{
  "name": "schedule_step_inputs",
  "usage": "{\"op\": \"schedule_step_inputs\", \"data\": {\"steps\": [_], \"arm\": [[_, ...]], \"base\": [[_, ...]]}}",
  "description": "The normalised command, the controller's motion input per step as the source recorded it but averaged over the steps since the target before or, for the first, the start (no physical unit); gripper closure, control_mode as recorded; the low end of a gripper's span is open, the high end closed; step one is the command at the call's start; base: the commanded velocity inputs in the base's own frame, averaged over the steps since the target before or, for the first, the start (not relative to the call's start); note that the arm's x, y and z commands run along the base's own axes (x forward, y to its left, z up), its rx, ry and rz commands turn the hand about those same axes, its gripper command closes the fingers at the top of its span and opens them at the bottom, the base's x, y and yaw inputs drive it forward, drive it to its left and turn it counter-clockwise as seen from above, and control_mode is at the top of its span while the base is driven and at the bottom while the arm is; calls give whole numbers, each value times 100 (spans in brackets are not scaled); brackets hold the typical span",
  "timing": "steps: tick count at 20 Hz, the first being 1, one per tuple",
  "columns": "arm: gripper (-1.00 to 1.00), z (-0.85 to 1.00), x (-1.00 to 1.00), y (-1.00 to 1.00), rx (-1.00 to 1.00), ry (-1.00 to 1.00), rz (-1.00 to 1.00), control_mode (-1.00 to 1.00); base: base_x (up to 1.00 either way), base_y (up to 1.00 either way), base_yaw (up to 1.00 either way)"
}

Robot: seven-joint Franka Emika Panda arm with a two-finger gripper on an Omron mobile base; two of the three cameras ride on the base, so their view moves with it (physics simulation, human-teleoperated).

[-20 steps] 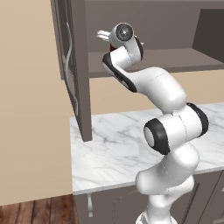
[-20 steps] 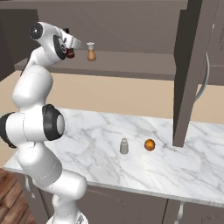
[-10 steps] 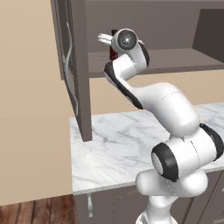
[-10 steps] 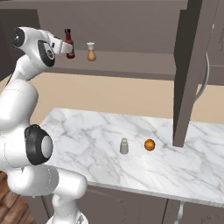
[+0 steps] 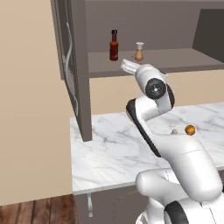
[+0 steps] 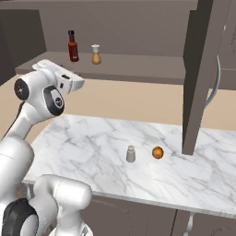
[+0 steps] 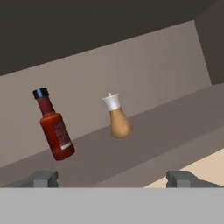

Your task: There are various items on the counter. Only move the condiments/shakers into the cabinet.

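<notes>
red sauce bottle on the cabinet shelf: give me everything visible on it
The slim dark red sauce bottle has a black cap, a narrow neck and a paler label low on its body; it looks like glass or plastic, though this can't be confirmed. It stands upright and closed on the dark grey-brown cabinet shelf, near the left end, with the tan bulbous shaker beside it, not touching. Only the shelf touches it. The open hand is clear of it.
</notes>
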Motion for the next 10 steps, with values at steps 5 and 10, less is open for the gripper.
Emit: {"op": "schedule_step_inputs", "data": {"steps": [5, 10], "arm": [[-100, -61, -100, -100, 13, -4, -2, -100], [-100, -57, -100, -100, 18, 5, 1, -100]], "base": [[0, 0, 0], [0, 0, 0]]}}
